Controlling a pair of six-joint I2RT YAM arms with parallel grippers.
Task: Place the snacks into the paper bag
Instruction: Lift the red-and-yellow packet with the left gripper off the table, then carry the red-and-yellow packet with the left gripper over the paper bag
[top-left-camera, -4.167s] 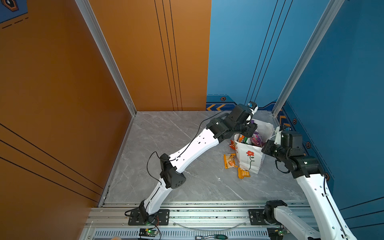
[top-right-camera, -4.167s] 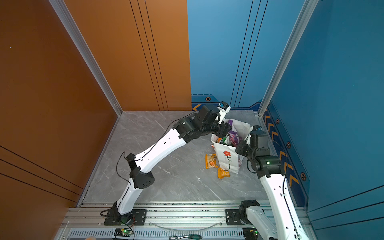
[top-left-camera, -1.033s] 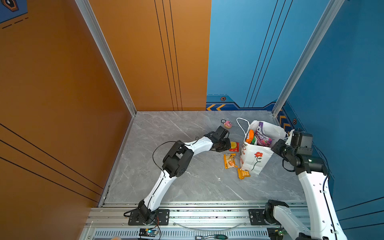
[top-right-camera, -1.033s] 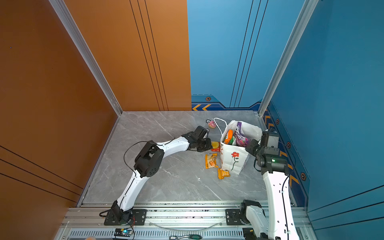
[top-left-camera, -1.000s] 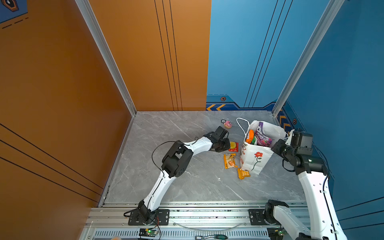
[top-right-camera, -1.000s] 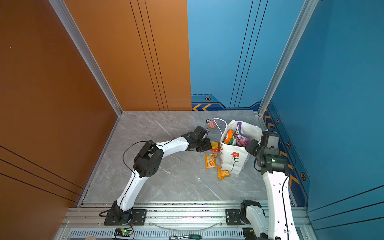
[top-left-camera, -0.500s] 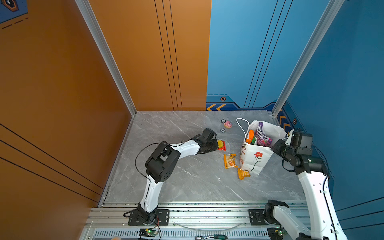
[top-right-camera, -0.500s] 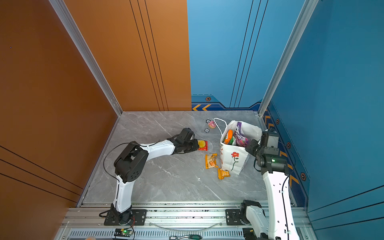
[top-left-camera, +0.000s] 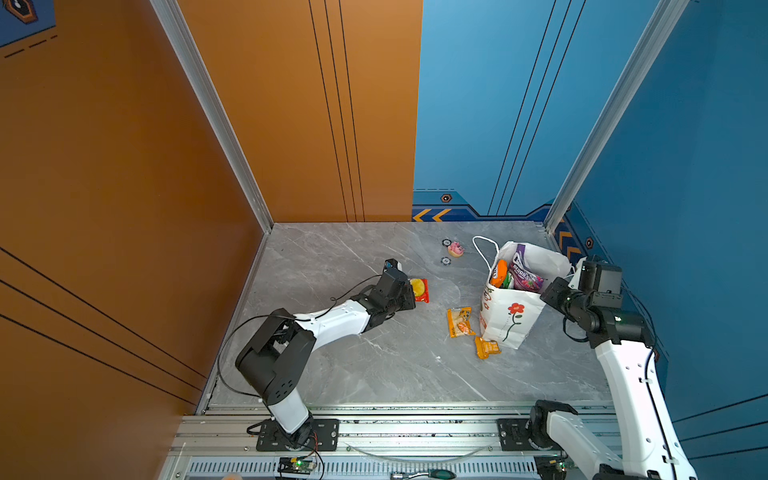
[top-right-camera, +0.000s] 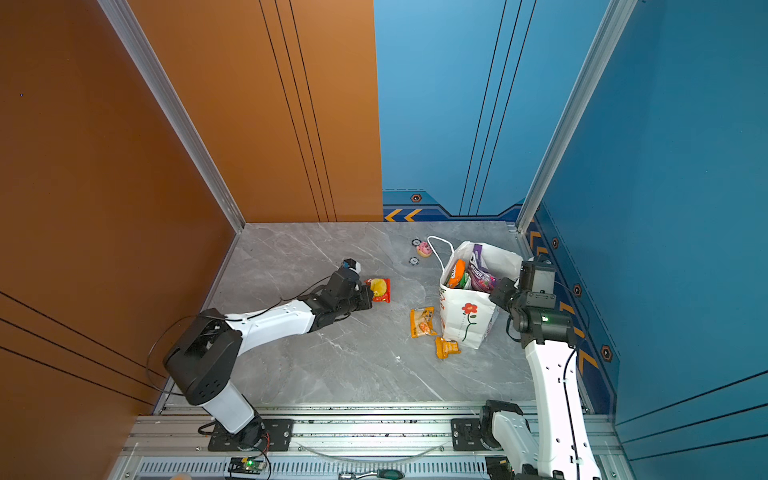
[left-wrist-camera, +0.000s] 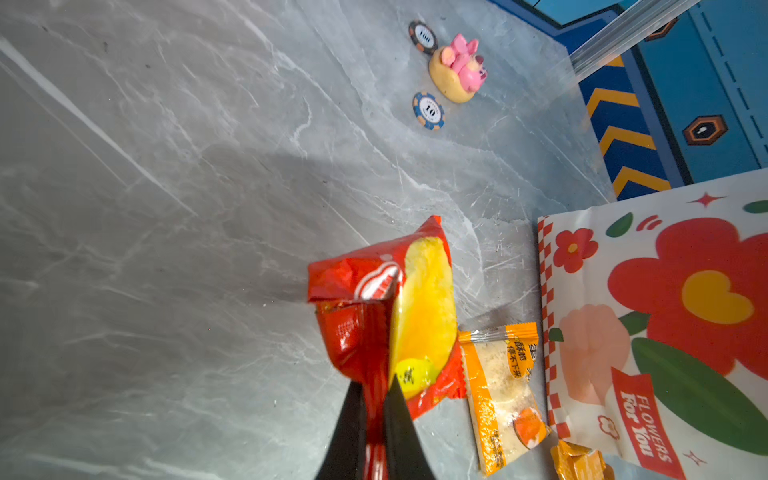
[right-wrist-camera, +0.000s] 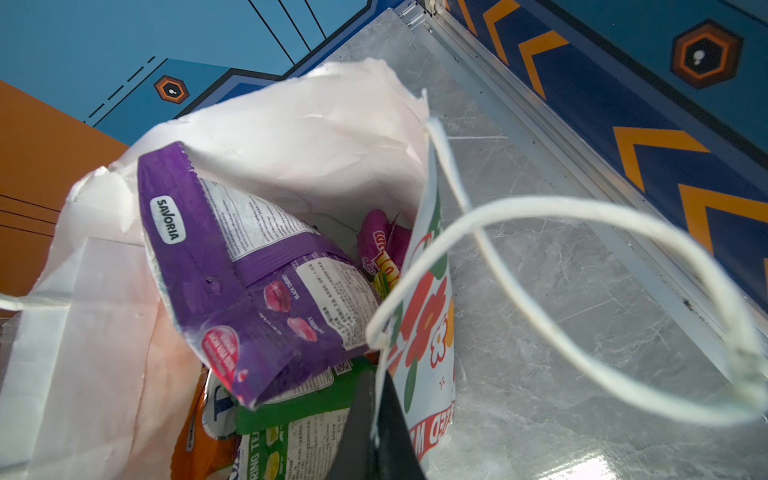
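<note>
— That red packet — is it further from the paper bag than a second ago?
— Yes, well to its left now, pinched tight in the left gripper. The right gripper still clamps the bag's rim — an orange packet lies just beside it.

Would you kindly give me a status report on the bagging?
Left gripper shut on red packet, apart from the bag. Right gripper shut on paper bag rim, bag open. Larger orange packet, small orange packet loose beside bag.
</note>
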